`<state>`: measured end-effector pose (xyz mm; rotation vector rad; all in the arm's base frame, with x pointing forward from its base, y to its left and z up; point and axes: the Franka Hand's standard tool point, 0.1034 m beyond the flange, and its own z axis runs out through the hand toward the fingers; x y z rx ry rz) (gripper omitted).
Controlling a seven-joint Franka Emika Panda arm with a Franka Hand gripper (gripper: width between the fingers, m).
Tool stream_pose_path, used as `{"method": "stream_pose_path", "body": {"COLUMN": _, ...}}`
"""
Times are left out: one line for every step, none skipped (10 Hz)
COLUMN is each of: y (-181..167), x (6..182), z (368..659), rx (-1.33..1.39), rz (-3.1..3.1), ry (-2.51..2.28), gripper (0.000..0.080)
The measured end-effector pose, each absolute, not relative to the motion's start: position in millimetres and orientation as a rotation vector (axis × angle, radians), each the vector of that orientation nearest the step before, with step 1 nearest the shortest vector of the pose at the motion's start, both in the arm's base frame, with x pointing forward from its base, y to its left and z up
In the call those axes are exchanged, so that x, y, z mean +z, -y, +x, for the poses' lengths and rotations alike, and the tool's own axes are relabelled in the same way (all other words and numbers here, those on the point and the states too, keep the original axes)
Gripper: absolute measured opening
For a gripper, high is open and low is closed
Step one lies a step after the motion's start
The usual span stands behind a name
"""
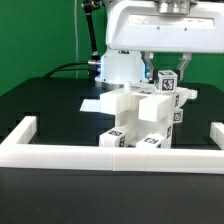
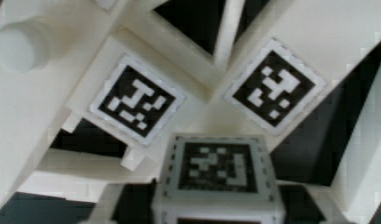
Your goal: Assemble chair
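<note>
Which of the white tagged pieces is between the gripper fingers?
The topmost piece, highest in the cluster; the other tagged pieces sit lower, nearer the border frame.

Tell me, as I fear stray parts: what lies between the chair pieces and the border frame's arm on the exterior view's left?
A flat white piece: the exterior view shows it on the black table between the chair pieces and that frame arm.

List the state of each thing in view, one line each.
tool, shut on the tagged block
tagged block, gripped, at the top of the cluster
chair pieces, standing grouped, chair unfinished
flat white piece, lying on the table
border frame, lying flat, untouched
</note>
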<state>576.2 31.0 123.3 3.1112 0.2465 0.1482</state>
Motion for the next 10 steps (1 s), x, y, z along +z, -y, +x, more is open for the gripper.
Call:
{"method": "stream_pose_path", "body": {"y": -31.0, "x": 123.2, "z": 576.2, "rx": 0.150, "rz": 3.118, "ry": -0.194, "gripper": 0.0287}}
{"method": "stream_pose_path", "body": {"y": -30.4, "x": 123.0, "z": 576.3, "rx": 0.157, "rz": 3.127, "ry": -0.043, "gripper": 0.0287}}
{"method": "stream_pose_path", "body": {"y": -29.8, "x": 122.9, "z": 577.1, "rx": 0.171, "rz": 3.127, "ry": 0.040, "gripper": 0.0287}}
{"method": "stream_pose_path", "body": {"y": -29.6, "x": 122.7, "z": 577.1, "rx": 0.177, "rz": 3.126, "ry": 0.192, "gripper": 0.0288}}
{"method": "stream_pose_path", "body": {"y": -29.4, "x": 122.7, "z": 577.3, "rx": 0.181, "rz": 3.123, "ry": 0.265, "gripper": 0.0288}}
{"method": "stream_pose_path", "body": {"y": -29.5, "x": 122.5, "z": 577.3, "rx": 0.181, "rz": 3.112, "ry": 0.427, "gripper": 0.0288}}
{"method": "stream_pose_path", "body": {"y": -29.8, "x": 122.5, "z": 577.3, "rx": 0.181, "rz": 3.086, "ry": 0.628, "gripper": 0.0288}}
{"method": "stream_pose_path", "body": {"y": -30.2, "x": 122.5, "z": 577.3, "rx": 0.180, "rz": 3.069, "ry": 0.722, "gripper": 0.0288}}
{"method": "stream_pose_path", "body": {"y": -31.0, "x": 122.4, "z": 577.2, "rx": 0.178, "rz": 3.031, "ry": 0.894, "gripper": 0.0288}}
{"method": "stream_pose_path", "body": {"y": -32.5, "x": 122.4, "z": 577.3, "rx": 0.176, "rz": 2.995, "ry": 1.024, "gripper": 0.0288}}
